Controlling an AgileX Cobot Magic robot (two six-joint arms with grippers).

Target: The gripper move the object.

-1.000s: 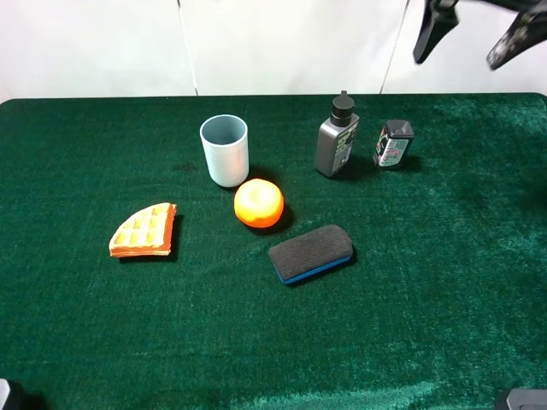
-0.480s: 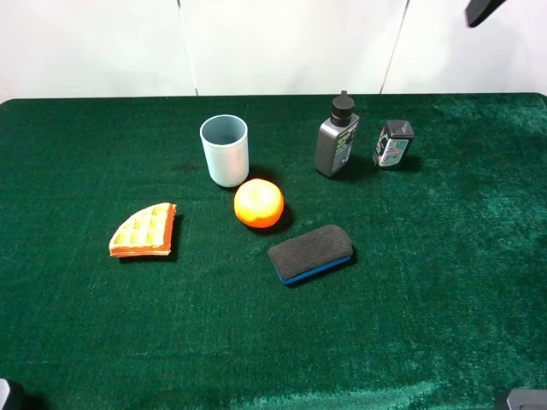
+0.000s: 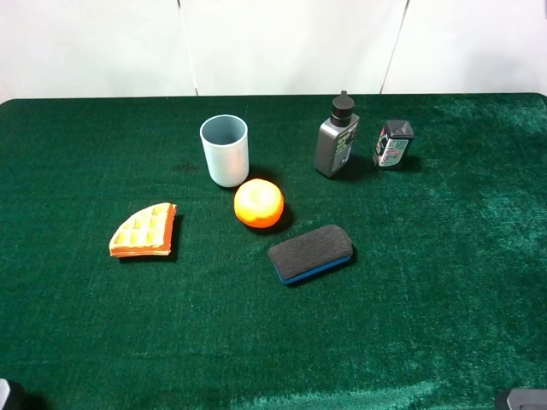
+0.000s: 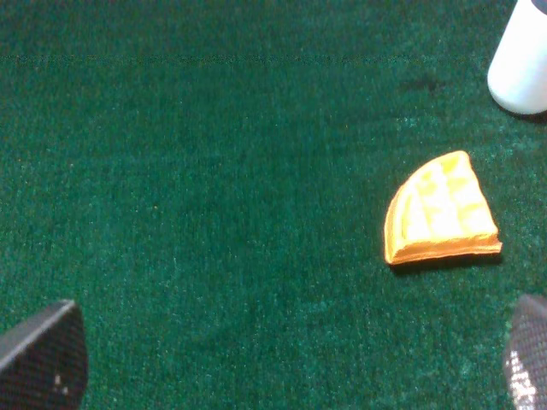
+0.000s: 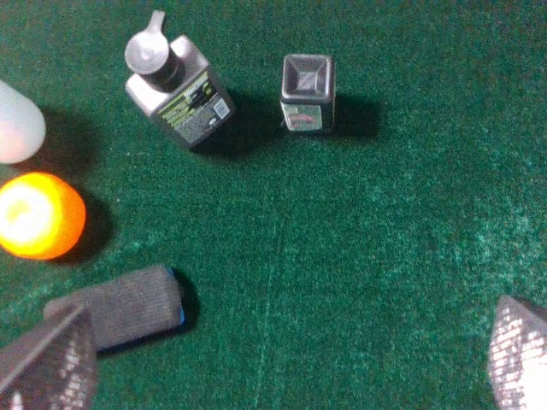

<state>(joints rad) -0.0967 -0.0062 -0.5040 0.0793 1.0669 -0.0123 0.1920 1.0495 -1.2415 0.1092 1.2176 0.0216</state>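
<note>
The object, a small squat bottle with a dark grey square cap and a colourful label, stands upright at the back right of the green cloth. The right wrist view looks down on it. My right gripper is open and empty, high above the cloth, with only its two fingertips showing. My left gripper is open and empty above the cloth's left part. Neither gripper shows in the exterior view.
A taller grey bottle with a black cap stands just left of the object. A pale blue cup, an orange, a grey and blue eraser and a waffle wedge lie on the green cloth.
The right gripper, seen at the top right of the exterior view a second ago, has risen out of that view. The objects have not moved.
</note>
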